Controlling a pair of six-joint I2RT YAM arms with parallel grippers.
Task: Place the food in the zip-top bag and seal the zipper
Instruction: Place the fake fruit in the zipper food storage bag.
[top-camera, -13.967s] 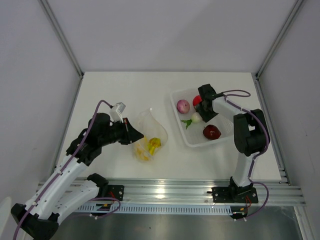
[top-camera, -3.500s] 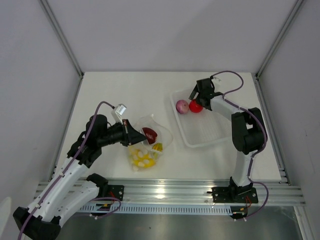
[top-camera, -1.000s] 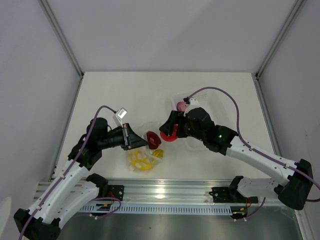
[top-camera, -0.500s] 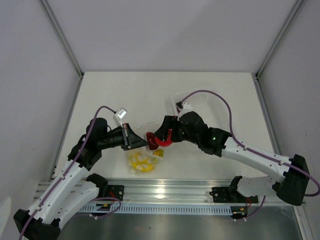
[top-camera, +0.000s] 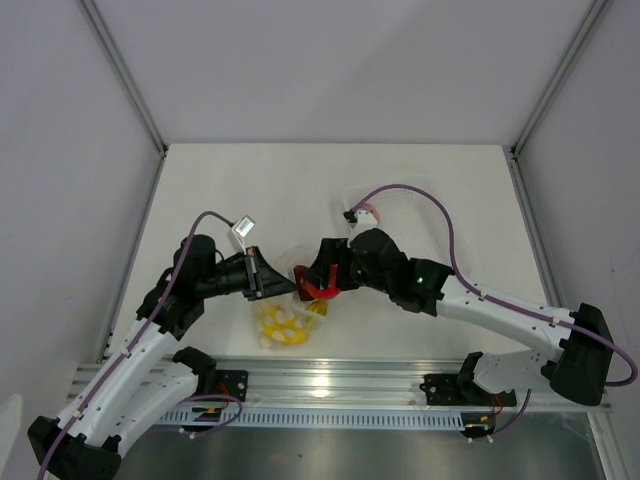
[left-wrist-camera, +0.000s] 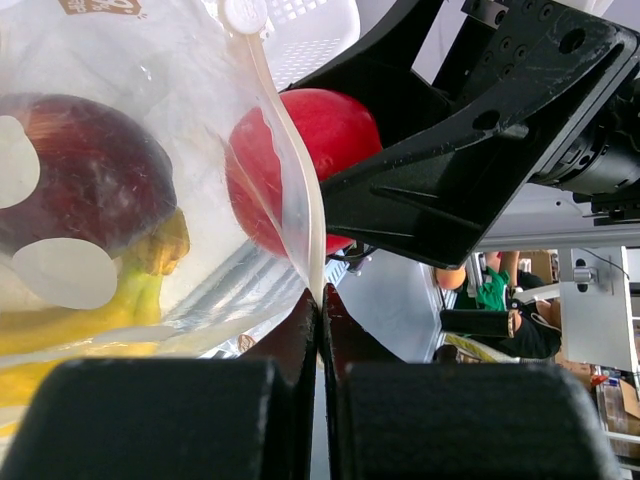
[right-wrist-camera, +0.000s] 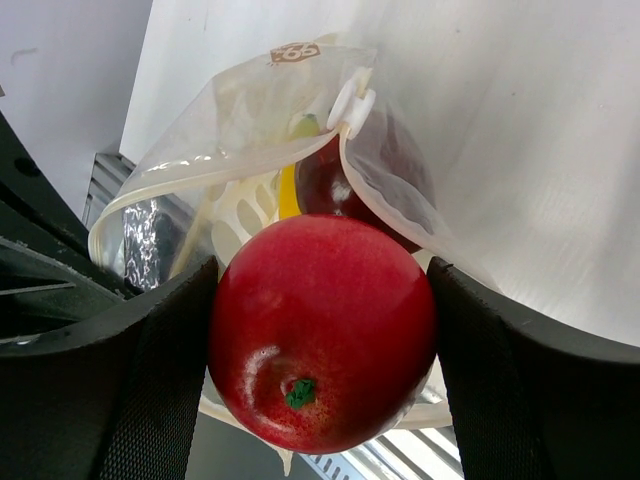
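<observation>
My left gripper (top-camera: 268, 281) is shut on the mouth edge of the clear zip-top bag (top-camera: 284, 308) and holds it open; the pinch shows in the left wrist view (left-wrist-camera: 320, 300). The white zipper strip (left-wrist-camera: 286, 150) runs up from the jaws. My right gripper (top-camera: 320, 283) is shut on the red round fruit (right-wrist-camera: 322, 330) right at the bag's mouth. The dark red apple (left-wrist-camera: 80, 170) and the yellow banana (left-wrist-camera: 110, 305) lie inside the bag. The pink onion (top-camera: 366, 212) lies behind the right arm.
The white tray (left-wrist-camera: 310, 30) stands at the right of the bag, mostly hidden by my right arm in the top view. The bag's white slider (right-wrist-camera: 352, 105) sits on its far edge. The table's front rail runs just below the bag.
My right gripper has carried the red fruit leftward from the tray to the bag's mouth. The left gripper has kept its hold on the bag's edge.
</observation>
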